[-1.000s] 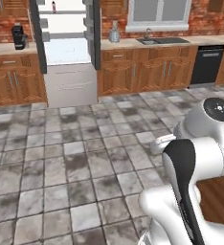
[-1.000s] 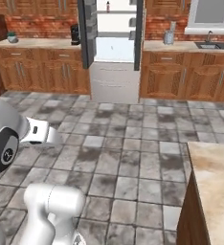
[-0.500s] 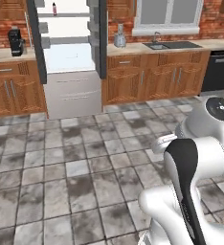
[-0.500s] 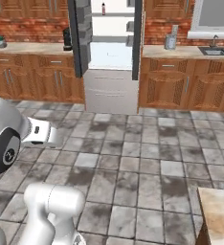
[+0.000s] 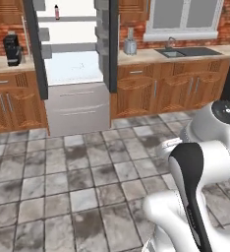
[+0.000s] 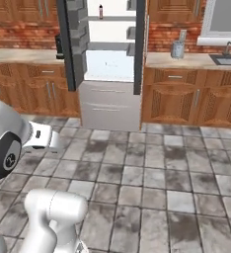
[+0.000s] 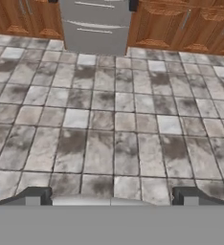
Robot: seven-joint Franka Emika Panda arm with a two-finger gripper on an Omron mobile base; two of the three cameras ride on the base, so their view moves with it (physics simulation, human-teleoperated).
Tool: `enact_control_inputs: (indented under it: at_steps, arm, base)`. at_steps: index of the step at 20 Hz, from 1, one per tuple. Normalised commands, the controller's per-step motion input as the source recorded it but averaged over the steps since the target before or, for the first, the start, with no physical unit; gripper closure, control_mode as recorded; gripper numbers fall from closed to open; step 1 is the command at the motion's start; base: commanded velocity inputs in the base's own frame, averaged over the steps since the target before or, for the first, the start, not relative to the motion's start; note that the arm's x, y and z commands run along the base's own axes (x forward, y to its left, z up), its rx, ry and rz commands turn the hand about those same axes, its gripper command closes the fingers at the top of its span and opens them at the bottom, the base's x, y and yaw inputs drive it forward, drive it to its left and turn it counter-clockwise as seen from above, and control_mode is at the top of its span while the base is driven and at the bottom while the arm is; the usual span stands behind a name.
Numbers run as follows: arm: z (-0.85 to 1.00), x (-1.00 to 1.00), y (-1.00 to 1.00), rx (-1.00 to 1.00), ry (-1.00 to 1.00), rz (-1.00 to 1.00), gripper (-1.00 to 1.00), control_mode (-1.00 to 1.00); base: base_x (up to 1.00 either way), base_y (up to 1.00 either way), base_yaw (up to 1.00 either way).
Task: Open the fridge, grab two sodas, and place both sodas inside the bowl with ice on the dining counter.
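Observation:
The fridge [image 5: 77, 106] [image 6: 110, 106] stands straight ahead with both upper doors swung open, white inside, drawers shut below. One small soda [image 5: 56, 12] [image 6: 100, 11], reddish with a dark top, stands on the fridge's top shelf. In the hand view my gripper [image 7: 113, 195] is open with nothing between its fingertips [image 7: 37, 196], pointing down at the tiled floor well short of the fridge drawers [image 7: 95, 28]. The bowl and the dining counter are out of view.
Wooden base cabinets [image 5: 151, 93] [image 6: 186, 99] flank the fridge under a wall counter. On it are a black coffee machine [image 5: 11, 49] [image 6: 59, 47], a metal jar [image 5: 130, 45] [image 6: 177, 48] and a sink [image 5: 186, 51]. Open grey tiled floor [image 6: 152, 173] lies between me and the fridge.
The base has driven toward the fridge, so it looks larger and more central in both base views. The marbled counter corner has left the right base view. The gripper stays open.

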Motion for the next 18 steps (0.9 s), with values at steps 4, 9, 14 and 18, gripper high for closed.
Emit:
enact_control_inputs:
  at_steps: [4,9,14,18]
  arm:
    - [0.00,0.00,0.00,0.00,0.00,0.00,-1.00,1.00]
    - [0.00,0.00,0.00,0.00,0.00,0.00,-1.00,1.00]
    - [0.00,0.00,0.00,0.00,0.00,0.00,-1.00,1.00]
    - [0.00,0.00,0.00,0.00,0.00,0.00,-1.00,1.00]
  base:
    - [1.00,0.18,0.00]
    - [1.00,0.20,0.00]
    - [1.00,0.23,0.00]
    - [1.00,0.41,0.00]
